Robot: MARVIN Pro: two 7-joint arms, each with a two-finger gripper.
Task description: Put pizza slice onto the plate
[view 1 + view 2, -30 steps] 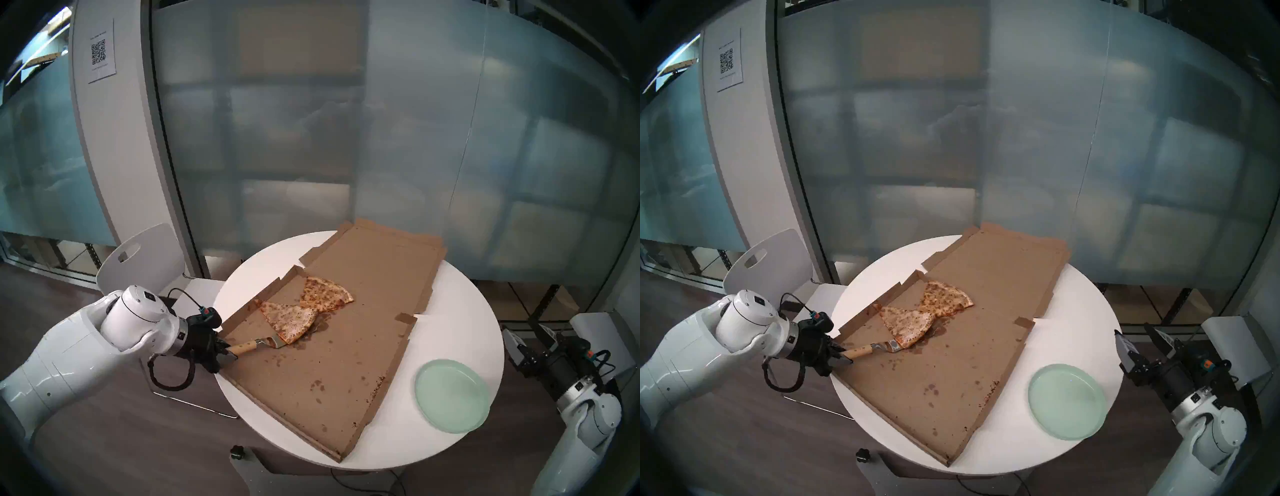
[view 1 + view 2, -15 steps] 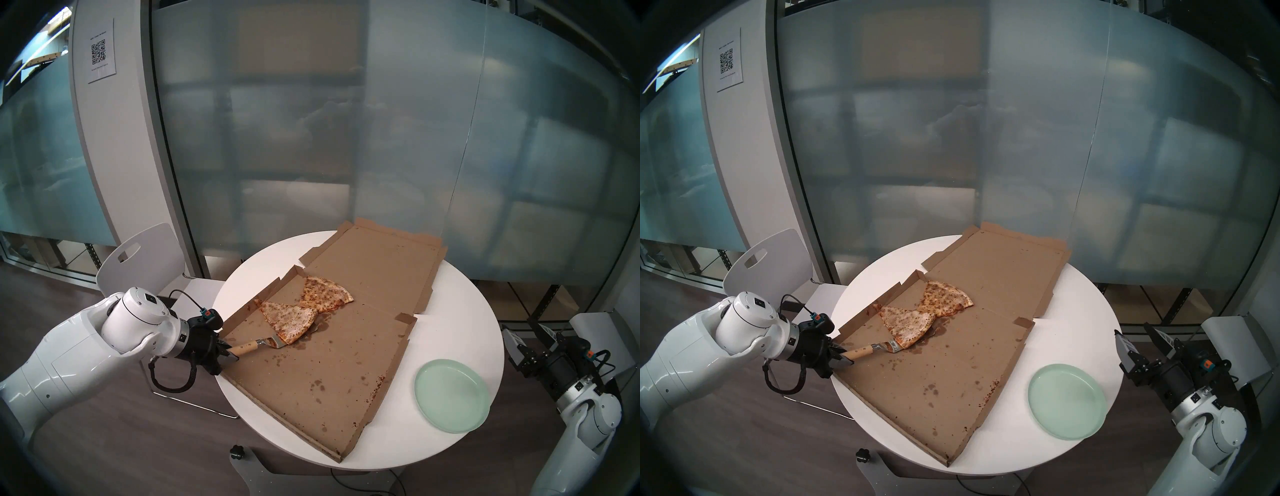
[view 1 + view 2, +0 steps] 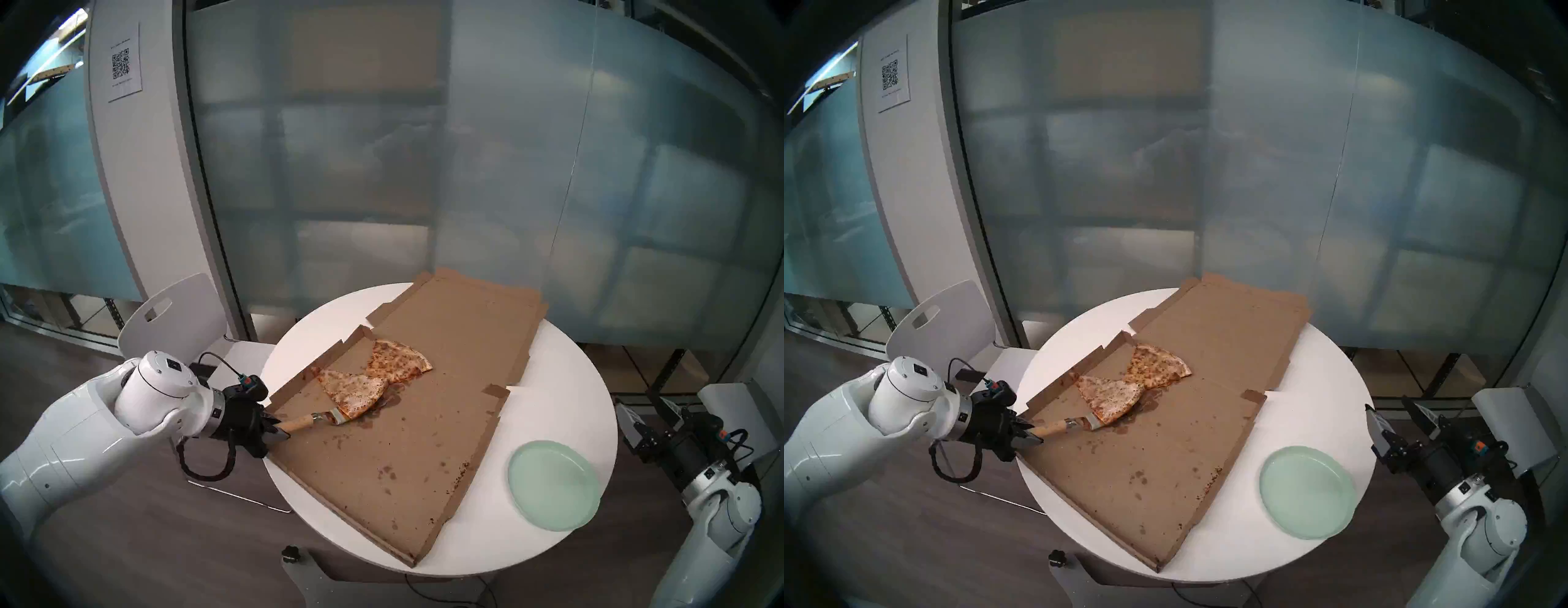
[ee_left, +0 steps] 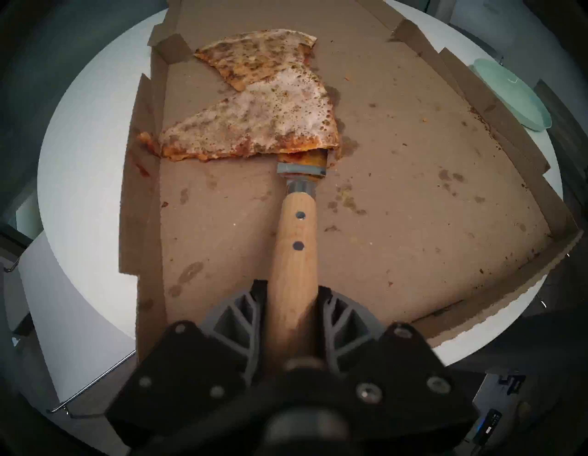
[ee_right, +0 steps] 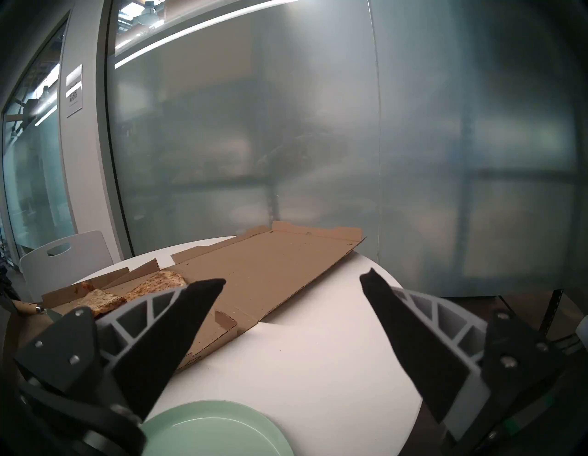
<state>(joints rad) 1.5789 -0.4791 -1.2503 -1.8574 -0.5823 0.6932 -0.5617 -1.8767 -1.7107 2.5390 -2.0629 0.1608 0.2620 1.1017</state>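
The pizza slice point(image 3: 351, 389) point(image 4: 254, 124), pale with brown speckles, lies in the left part of the open cardboard box point(image 3: 403, 458). Its wide end rests on the metal blade of a spatula point(image 4: 294, 242) with a wooden handle point(image 3: 299, 424). My left gripper point(image 3: 276, 429) point(image 4: 291, 294) is shut on that handle at the box's left edge. The mint-green plate point(image 3: 553, 484) point(image 5: 216, 430) sits bare on the table's near right side. Beside the table, just beyond the plate, my right gripper point(image 5: 292, 280) point(image 3: 1399, 421) stands open and holds nothing.
A second, more orange wedge point(image 3: 398, 361) point(image 4: 254, 54) lies just behind the slice, touching its wide end. The box covers most of the round white table point(image 3: 555, 373), with raised flaps along its left edge. A white chair point(image 3: 169, 322) stands behind my left arm.
My left arm has barely moved with the spatula, and the slice is in nearly the same place on the blade. The right arm and the plate have not moved.
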